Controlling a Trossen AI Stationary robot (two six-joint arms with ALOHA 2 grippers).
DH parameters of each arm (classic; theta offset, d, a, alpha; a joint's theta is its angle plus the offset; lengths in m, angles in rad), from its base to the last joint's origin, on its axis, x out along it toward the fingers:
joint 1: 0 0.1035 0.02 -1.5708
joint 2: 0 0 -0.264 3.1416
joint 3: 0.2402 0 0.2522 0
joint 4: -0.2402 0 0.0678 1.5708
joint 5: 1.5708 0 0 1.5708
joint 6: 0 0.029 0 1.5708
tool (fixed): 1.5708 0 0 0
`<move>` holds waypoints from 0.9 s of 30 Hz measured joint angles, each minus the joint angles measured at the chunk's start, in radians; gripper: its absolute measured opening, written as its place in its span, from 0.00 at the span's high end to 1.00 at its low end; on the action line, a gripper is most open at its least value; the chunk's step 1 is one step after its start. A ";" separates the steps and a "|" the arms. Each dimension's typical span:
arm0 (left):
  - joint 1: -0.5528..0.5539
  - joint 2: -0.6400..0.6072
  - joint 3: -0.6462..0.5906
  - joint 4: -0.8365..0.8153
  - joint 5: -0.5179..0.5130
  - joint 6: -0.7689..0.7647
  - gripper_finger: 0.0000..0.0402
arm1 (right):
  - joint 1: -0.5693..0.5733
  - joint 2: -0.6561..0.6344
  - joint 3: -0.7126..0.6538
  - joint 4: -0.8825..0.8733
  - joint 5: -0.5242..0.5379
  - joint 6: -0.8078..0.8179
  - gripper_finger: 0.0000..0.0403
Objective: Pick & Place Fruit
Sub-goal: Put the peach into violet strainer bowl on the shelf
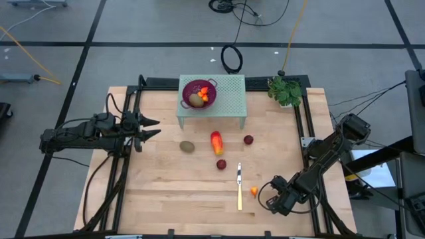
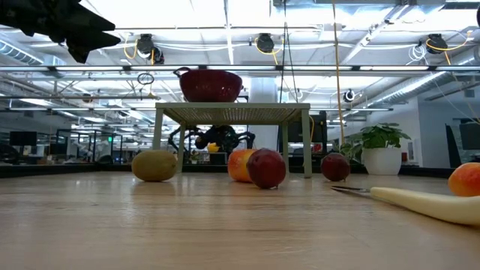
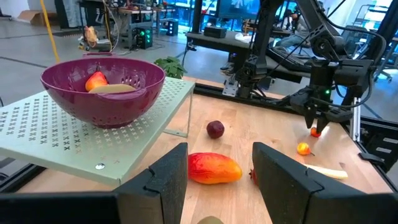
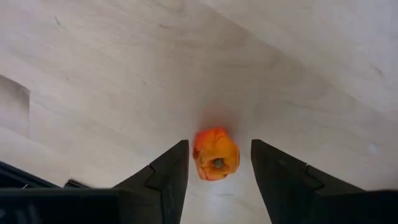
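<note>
The perforated purple colander (image 1: 198,92) on the green mesh stand (image 1: 229,99) holds a brown-green oval fruit (image 1: 195,99) and small orange pieces (image 1: 205,95). Low over the wooden table (image 1: 166,192), the right gripper (image 4: 219,163) has its partly open fingers on either side of a lumpy orange piece (image 4: 216,154), not visibly clamping it. The left gripper (image 1: 154,127) hangs half open and empty at the table's left edge.

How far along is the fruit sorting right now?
Done: some fruit sits in the purple colander. In hand: the right end effector straddles a small orange piece, not clearly gripped. Left: a brown-green oval, the red-orange oblong, two dark red balls, and another small orange piece.

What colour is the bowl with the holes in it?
Purple. The bowl on the pale green stand shows best in the left wrist view.
</note>
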 joint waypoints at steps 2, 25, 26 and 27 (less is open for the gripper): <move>0.000 0.000 0.000 0.000 0.000 0.002 0.55 | -0.004 0.000 -0.006 0.011 -0.004 0.000 0.60; 0.000 0.000 0.000 0.001 -0.001 0.001 0.55 | -0.004 0.000 -0.073 0.114 -0.052 0.018 0.74; 0.000 0.000 0.000 0.001 -0.001 0.002 0.55 | -0.004 0.000 -0.073 0.114 -0.052 0.018 0.74; 0.000 0.000 0.000 0.001 -0.001 0.002 0.55 | -0.004 0.000 -0.073 0.113 -0.052 0.018 0.74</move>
